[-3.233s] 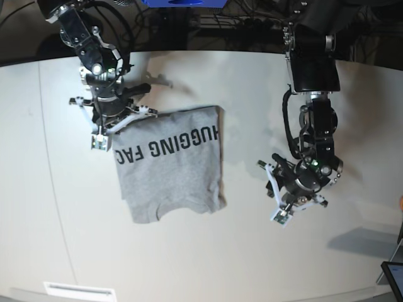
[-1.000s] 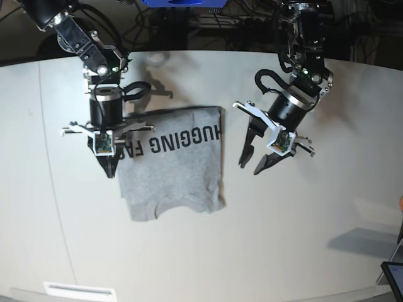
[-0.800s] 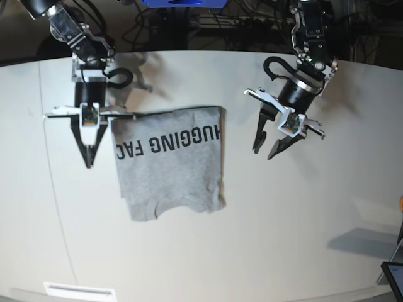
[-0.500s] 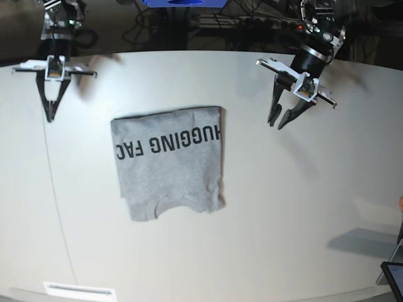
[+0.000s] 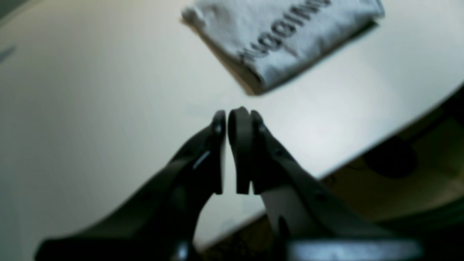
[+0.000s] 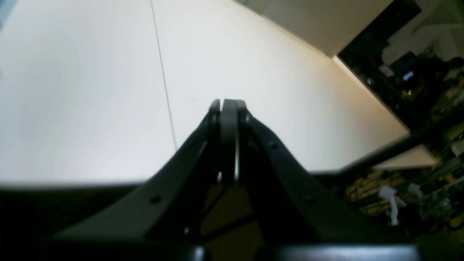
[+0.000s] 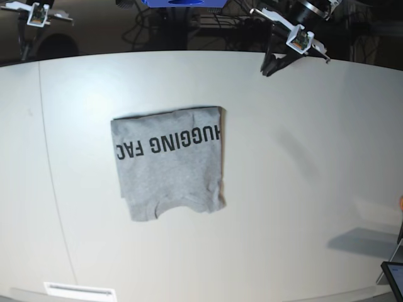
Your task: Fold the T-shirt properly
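In the left wrist view, the left gripper (image 5: pixel 227 119) shows two black jaws nearly pressed together, only a thin slit between them and nothing held. Beyond the tips lies the light heather-grey cotton T-shirt with black block lettering (image 5: pixel 286 36), folded flat on the pale, smooth desk (image 5: pixel 90 90), near the far edge of that picture. The desk's rim runs off to the right, with dim floor below it.

In the right wrist view, the right gripper (image 6: pixel 226 108) has its black jaws closed tight against each other, empty. A thin dark seam line (image 6: pixel 163 79) crosses the desk ahead of it, and cluttered dark equipment sits past the desk's edge at the right.

In the base view, the T-shirt (image 7: pixel 169 162) lies folded in a rough rectangle at the desk's middle, lettering upward. The left gripper (image 7: pixel 271 66) hangs over the desk's far edge; the right gripper (image 7: pixel 24 50) is barely visible at the top left corner. Half a second ago both sat lower over the desk; they have pulled back further, while the shirt has not shifted.
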Robot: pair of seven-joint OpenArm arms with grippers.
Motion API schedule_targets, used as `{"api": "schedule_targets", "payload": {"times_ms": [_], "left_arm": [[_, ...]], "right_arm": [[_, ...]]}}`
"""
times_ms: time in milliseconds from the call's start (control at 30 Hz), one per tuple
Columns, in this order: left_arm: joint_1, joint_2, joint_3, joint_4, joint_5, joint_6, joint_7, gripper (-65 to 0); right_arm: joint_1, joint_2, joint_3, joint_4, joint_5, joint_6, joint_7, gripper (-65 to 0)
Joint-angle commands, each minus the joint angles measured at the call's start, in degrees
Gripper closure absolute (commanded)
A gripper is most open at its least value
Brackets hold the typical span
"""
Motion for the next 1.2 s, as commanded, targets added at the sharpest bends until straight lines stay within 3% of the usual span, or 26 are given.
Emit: {"api": "schedule_targets", "payload": {"times_ms": [0,200,333,600,700,833,900,1033,1167], "left_arm": [[2.1,-0.28,-0.22,0.88,-1.09,0.11,-1.31,-4.0],[8.95,3.06,-0.22,-0.18,-0.74,0.11,-1.04,-3.9],[10.36,5.26,0.13,-6.6,-0.65,0.11,0.19,-3.9],[-1.42,5.0,-0.04,-32.0,-0.65,0.11,9.94,-3.9],[-9.95,4.74,0.22,-44.4,-0.56,0.11,15.66,-3.9],[-23.93,4.21,0.31,-67.17,4.01,0.11,25.86,-3.9],[-31.13,4.12,-0.04,-80.71,7.52,0.11,25.5,-3.9],[-41.95,3.33,-0.13,-100.4,10.16,1.43,18.3,-3.9],[-46.17,3.5,-0.13,-104.0,9.9,12.51,16.8,-3.9]], "right_arm": [[-1.86,0.4,0.39,-0.06,-0.15,0.15,1.77,-0.1],[-4.32,-1.97,0.39,-7.53,-0.06,0.94,1.77,-0.1],[-3.44,-2.06,-2.16,-16.76,0.03,1.03,-0.34,-0.1],[14.67,-1.44,-10.34,-45.34,-0.06,1.29,-11.33,-0.1],[27.24,-1.8,-14.74,-62.57,-0.06,6.92,-19.86,-0.1],[43.33,-4.08,-24.67,-82.43,0.11,21.51,-34.89,-0.3],[47.37,-4.96,-27.83,-85.34,0.2,26.35,-38.5,-0.7],[51.24,-7.16,-28.98,-85.78,0.2,27.31,-39.2,-0.7],[53.53,-7.25,-29.06,-85.51,0.11,27.75,-38.76,-0.9]]}}
